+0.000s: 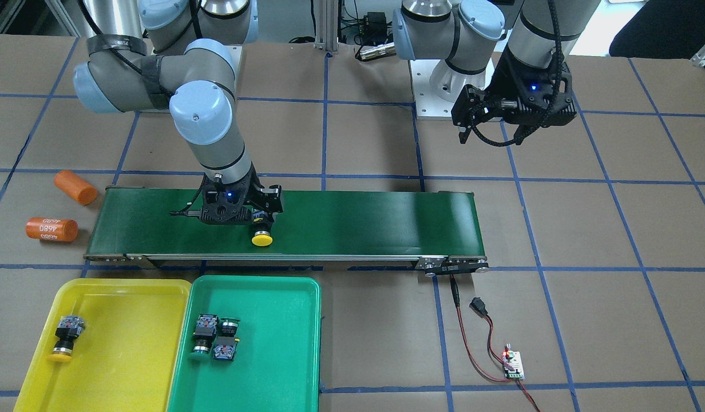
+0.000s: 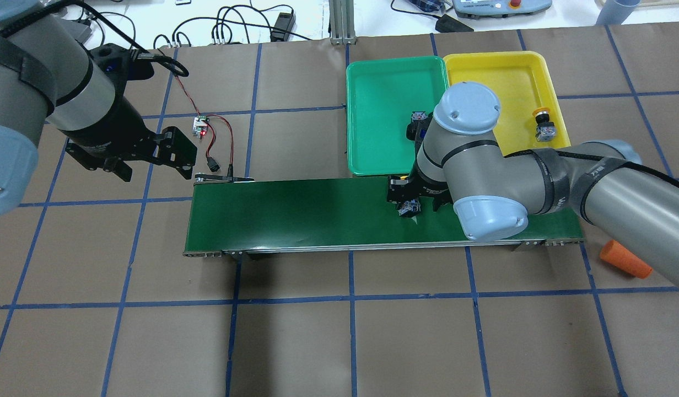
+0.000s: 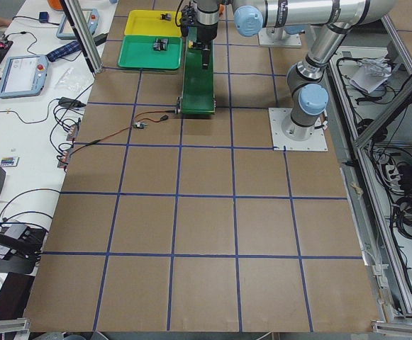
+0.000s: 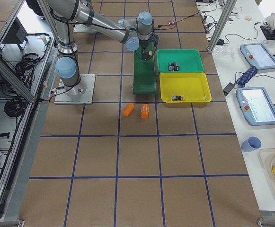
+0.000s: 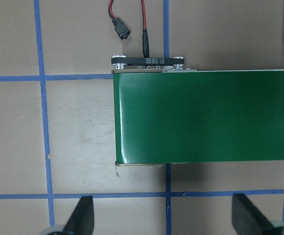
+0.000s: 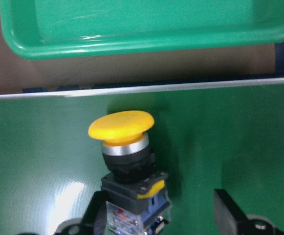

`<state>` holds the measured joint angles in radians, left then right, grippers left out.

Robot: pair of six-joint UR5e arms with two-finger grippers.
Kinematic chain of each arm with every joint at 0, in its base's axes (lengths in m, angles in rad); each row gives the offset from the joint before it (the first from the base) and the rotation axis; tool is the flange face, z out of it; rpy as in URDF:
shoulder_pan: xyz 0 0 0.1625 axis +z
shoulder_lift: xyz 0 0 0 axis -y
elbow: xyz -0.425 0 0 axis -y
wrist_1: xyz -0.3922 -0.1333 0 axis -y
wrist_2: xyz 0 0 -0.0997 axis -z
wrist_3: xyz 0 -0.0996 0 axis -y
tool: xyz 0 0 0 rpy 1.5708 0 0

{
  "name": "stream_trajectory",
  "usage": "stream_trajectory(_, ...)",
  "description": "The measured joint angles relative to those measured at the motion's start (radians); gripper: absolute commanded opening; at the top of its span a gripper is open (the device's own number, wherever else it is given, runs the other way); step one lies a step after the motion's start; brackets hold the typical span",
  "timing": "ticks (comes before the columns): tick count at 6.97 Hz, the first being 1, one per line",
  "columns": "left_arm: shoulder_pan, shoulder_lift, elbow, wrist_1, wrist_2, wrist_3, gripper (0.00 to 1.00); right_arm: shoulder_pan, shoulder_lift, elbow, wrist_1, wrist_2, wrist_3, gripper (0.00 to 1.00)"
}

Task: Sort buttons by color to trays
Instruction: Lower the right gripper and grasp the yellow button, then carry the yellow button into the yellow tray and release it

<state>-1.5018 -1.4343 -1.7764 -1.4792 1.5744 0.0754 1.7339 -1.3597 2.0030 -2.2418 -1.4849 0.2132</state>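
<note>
Orange cylinders (image 1: 51, 229): two, lying on the table at the far left of the front-facing view, just off the belt's end.
Yellow tray (image 1: 135, 332): lower left of that view, its long side against the green tray.
First yellow button (image 1: 66, 337): lies on its side in the yellow tray, near its left wall, cap toward the bottom of the frame.
Green tray (image 1: 272, 332): just right of the yellow tray, below the belt.
Green buttons (image 1: 204, 335): two, side by side and touching, in the left half of the green tray.
Right gripper (image 1: 255, 216): low over the belt, jaws parted and set on either side of the second yellow button; in the wrist view one finger (image 6: 95, 213) is at the body, the other stands clear.
Second yellow button (image 1: 262, 236): on its side on the belt, cap toward the trays.
Conveyor belt (image 1: 375, 223): long, dark green, across mid-frame.
Left gripper (image 5: 162, 216): upper right in the front-facing view, above the table beyond the belt's right end, jaws wide apart, holding nothing.
Circuit board (image 1: 513, 364): lower right, joined by red wires.
</note>
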Motion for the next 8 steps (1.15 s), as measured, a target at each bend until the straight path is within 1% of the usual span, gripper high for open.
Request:
stream_trajectory(1,0.0,0.0,-0.004,0.0,0.001,0.0,1.0,0.001,0.002,0.0,0.0,0.0,-0.001,0.64)
stream_trajectory(3,0.0,0.0,-0.008,0.0,0.001,0.0,1.0,0.0,0.004,-0.004,0.001,-0.003,-0.011,0.28)
stream_trajectory(4,-0.001,0.001,-0.009,-0.001,0.001,0.0,1.0,0.0,0.004,-0.006,0.001,-0.005,-0.022,0.19)
stream_trajectory(6,-0.002,0.001,-0.01,-0.001,0.001,0.0,1.0,-0.001,0.005,-0.014,0.001,-0.012,-0.05,0.2)
stream_trajectory(7,-0.003,0.002,-0.011,-0.001,0.002,0.0,1.0,-0.005,0.007,-0.045,0.013,-0.014,-0.06,0.2)
stream_trajectory(8,-0.003,0.003,-0.011,-0.001,0.002,0.0,1.0,-0.017,0.017,-0.107,0.053,-0.016,-0.079,0.21)
